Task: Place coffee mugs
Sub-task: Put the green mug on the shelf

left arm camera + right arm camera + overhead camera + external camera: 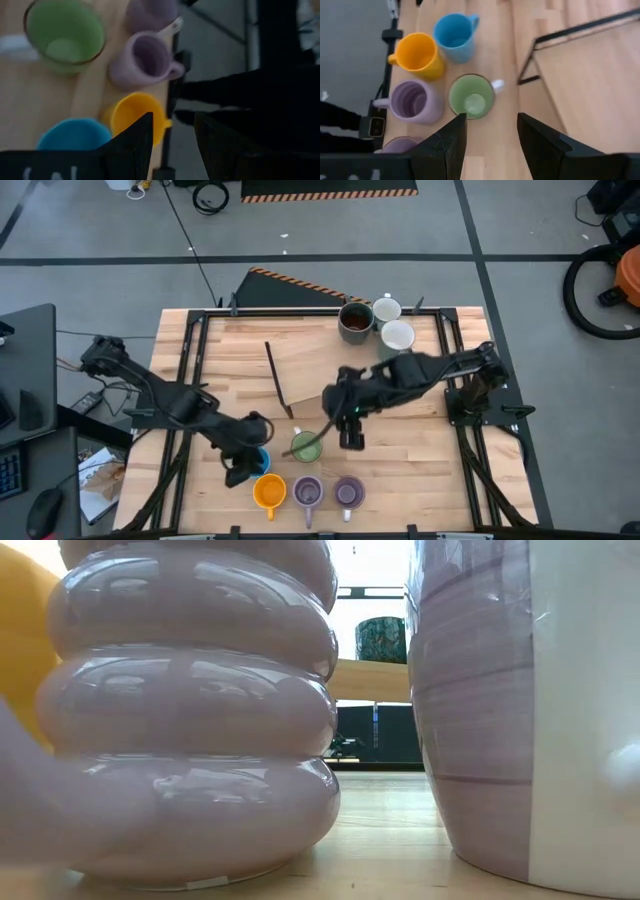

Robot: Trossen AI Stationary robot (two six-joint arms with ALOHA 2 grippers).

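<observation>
Mugs crowded the lower middle of the high view, where the green mug (306,446) sat just beside the right gripper (350,437), empty with jaws apart, and the equally empty, parted left gripper (243,470) hung over the blue mug (259,459), so any careless swing risked toppling neighbours.

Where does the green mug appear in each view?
High view: green mug, low centre, just above the front row.
Low view: not visible.
Left wrist view: top left.
Right wrist view: centre.
Shared landmark: the orange mug, near it in all three.
</observation>
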